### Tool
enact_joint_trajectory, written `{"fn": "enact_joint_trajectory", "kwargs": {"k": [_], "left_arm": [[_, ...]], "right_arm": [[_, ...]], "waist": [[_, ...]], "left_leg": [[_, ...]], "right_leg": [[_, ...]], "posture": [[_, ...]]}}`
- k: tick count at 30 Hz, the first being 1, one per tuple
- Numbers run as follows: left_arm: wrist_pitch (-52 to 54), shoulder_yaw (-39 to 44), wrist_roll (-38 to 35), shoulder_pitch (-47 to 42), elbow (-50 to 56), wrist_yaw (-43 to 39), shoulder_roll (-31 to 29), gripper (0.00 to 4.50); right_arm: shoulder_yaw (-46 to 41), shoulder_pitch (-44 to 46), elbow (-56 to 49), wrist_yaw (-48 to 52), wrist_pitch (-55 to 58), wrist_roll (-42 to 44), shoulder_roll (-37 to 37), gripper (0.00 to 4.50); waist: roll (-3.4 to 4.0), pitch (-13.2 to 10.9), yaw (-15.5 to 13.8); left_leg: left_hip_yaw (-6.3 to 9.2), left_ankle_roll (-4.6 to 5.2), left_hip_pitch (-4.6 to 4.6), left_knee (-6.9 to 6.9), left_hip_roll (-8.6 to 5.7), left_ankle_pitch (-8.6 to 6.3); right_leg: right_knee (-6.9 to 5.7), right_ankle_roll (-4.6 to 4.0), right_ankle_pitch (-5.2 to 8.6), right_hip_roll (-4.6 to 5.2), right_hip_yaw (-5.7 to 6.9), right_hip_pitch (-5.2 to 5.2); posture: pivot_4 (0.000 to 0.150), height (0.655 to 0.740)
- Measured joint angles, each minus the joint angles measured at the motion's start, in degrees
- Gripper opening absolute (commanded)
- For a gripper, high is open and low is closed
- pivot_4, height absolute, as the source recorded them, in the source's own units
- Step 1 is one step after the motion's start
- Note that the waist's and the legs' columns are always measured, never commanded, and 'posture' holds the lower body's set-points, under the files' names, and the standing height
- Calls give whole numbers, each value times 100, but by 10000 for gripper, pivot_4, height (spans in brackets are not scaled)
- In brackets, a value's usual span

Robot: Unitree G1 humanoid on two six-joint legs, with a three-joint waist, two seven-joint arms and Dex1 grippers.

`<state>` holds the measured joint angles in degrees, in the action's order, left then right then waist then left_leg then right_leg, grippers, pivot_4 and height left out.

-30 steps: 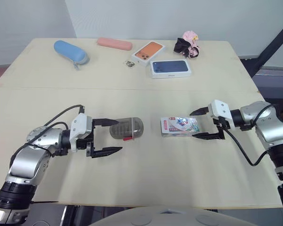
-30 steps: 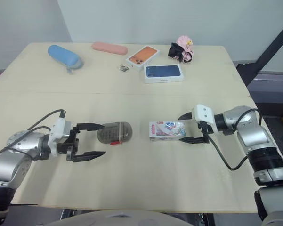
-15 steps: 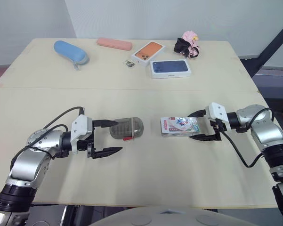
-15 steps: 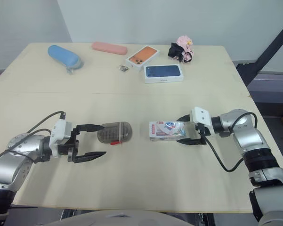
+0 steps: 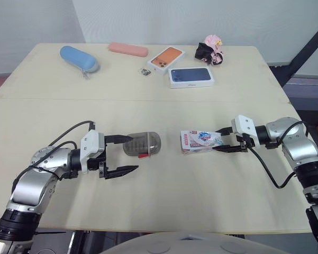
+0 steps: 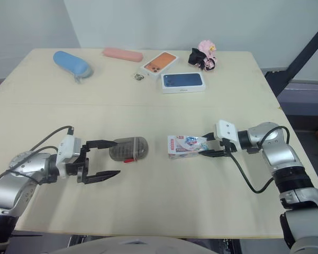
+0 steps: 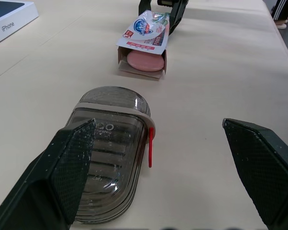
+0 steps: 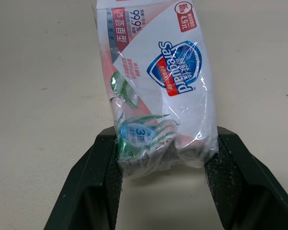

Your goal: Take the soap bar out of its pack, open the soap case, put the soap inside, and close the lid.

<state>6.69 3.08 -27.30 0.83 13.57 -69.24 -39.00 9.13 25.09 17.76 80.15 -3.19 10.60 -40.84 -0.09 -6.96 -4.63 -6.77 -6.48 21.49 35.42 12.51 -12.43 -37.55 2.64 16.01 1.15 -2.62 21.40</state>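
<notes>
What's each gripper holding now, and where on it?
The right gripper is shut on the soap pack, pinching the sides of its end nearest the arm. The left gripper is open by the soap case, holding nothing.

I see a pale beige wooden table with a thin seam running across it from left to right. On the far part lie a blue oval zip case, a flat pink oblong case, an orange phone box, a dark blue phone box just beside it, a small metallic object which I cannot identify, and a pink-and-black soft item. On the near part lie a smoky transparent plastic soap case, closed, with a red latch, and, apart to its right, a white-and-pink printed soap pack.
</notes>
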Motion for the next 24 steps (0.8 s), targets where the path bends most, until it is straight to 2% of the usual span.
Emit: {"fn": "enact_joint_trajectory", "kwargs": {"k": [5, 12, 24], "left_arm": [[0, -1, 0, 8, 12, 15, 0, 45000], [0, 0, 2, 0, 7, 15, -1, 45000], [0, -10, 5, -74, -5, 1, -1, 45000]], "right_arm": [[0, 16, -180, 66, 226, -3, -204, 24394], [-7, 259, -922, 225, 1001, -44, -923, 24394], [89, 410, -1386, 105, 1485, -250, -1082, 24394]], "waist": [[1, -1, -11], [1, -1, -10], [2, 0, -8]], "left_leg": [[0, 1, 1, 1, -1, 0], [0, 0, 0, 1, 1, 0], [-1, 1, 0, 3, 1, 0]], "right_leg": [[1, 0, 0, -3, 0, 1], [1, 1, 0, -6, -1, 1], [-3, 0, 0, -5, -3, 2]], "posture": [[1500, 7400], [1500, 7400], [1500, 7400]]}}
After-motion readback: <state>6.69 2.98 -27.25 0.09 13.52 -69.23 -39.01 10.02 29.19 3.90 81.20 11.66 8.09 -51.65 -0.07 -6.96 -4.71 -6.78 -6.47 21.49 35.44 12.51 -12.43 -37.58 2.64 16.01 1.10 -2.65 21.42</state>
